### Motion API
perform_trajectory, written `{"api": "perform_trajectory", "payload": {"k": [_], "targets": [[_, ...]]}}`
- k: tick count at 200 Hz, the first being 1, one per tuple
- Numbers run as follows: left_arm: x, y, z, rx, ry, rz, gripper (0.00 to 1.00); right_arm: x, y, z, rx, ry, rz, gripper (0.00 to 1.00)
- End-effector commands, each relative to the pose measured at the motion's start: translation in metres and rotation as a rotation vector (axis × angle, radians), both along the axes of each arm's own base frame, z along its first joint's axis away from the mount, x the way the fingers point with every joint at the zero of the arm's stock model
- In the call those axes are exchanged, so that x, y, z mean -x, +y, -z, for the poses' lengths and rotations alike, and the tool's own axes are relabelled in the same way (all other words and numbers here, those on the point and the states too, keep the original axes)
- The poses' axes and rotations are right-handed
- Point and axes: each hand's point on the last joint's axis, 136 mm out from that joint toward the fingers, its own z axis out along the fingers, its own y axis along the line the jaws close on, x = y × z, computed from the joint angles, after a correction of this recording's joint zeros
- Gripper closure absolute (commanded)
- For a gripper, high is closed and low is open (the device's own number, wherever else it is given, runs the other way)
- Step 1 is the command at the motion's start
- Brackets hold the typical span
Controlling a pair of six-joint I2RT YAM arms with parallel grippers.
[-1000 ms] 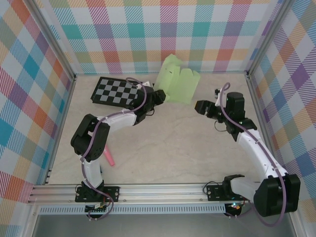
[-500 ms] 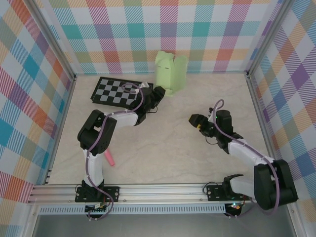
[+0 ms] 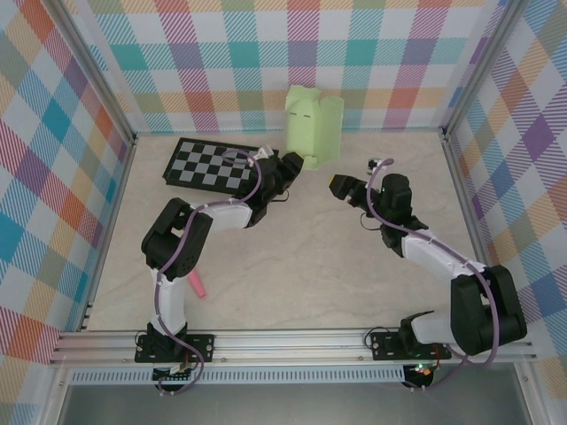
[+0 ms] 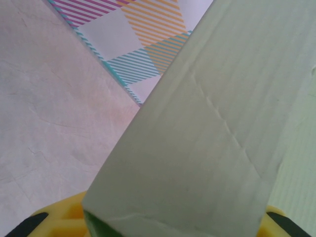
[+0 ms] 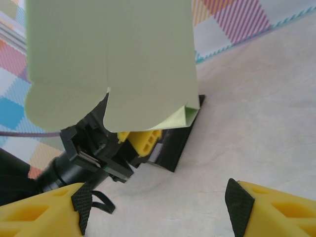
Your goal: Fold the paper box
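Note:
The paper box (image 3: 313,127) is pale green card. It stands upright near the back wall, partly folded, with rounded flaps hanging down. My left gripper (image 3: 289,168) is shut on its lower edge. In the left wrist view the card (image 4: 207,138) runs up from between the yellow fingers (image 4: 57,222). My right gripper (image 3: 342,187) is open, a short way right of the box and apart from it. In the right wrist view the box (image 5: 108,59) hangs ahead with the left gripper's yellow finger (image 5: 144,141) under it. Nothing lies between my own gripper's (image 5: 158,205) pads.
A black-and-grey checkerboard (image 3: 210,165) lies flat at the back left, its corner under the left gripper. A pink pen (image 3: 196,285) lies by the left arm's base. Plaid walls close in the back and both sides.
The left gripper has turned the box from a wide slanted sheet to a narrower upright one, nearer the back wall. The right gripper has moved left and back towards it, and its jaws have widened.

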Motion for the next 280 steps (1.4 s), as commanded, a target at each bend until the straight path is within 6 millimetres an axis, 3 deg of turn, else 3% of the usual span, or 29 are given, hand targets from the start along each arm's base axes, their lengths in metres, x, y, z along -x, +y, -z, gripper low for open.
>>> {"api": "perform_trajectory", "payload": {"k": [1, 23, 75, 107, 134, 173, 225, 259, 280], "targets": [[0.0, -0.005, -0.044, 0.116, -0.086, 0.006, 0.65, -0.003, -0.008, 0.034, -0.309, 0.234, 0.145, 0.28], [0.002, -0.005, -0.054, 0.154, -0.091, 0.003, 0.65, -0.006, 0.012, 0.03, -0.576, 0.283, 0.149, 0.33], [0.004, -0.011, -0.065, 0.215, -0.082, 0.011, 0.64, -0.036, 0.02, 0.021, -0.797, 0.209, 0.241, 0.45], [0.008, -0.018, -0.068, 0.216, -0.08, 0.022, 0.64, -0.058, 0.039, 0.028, -0.902, 0.244, 0.19, 0.5], [0.008, -0.01, -0.068, 0.2, -0.081, -0.01, 0.64, -0.059, 0.043, 0.026, -0.867, 0.22, 0.175, 0.51], [0.009, -0.014, -0.067, 0.194, -0.074, 0.007, 0.64, -0.057, 0.056, 0.022, -0.801, 0.216, 0.1, 0.49], [0.013, -0.019, -0.071, 0.215, -0.07, 0.024, 0.64, -0.07, 0.076, 0.021, -0.742, 0.183, 0.002, 0.51], [0.018, -0.023, -0.069, 0.215, -0.066, 0.028, 0.64, -0.073, 0.073, 0.016, -0.733, 0.17, 0.022, 0.5], [0.02, -0.027, -0.067, 0.234, -0.06, 0.026, 0.64, -0.076, 0.071, 0.024, -0.735, 0.191, 0.048, 0.5]]}}
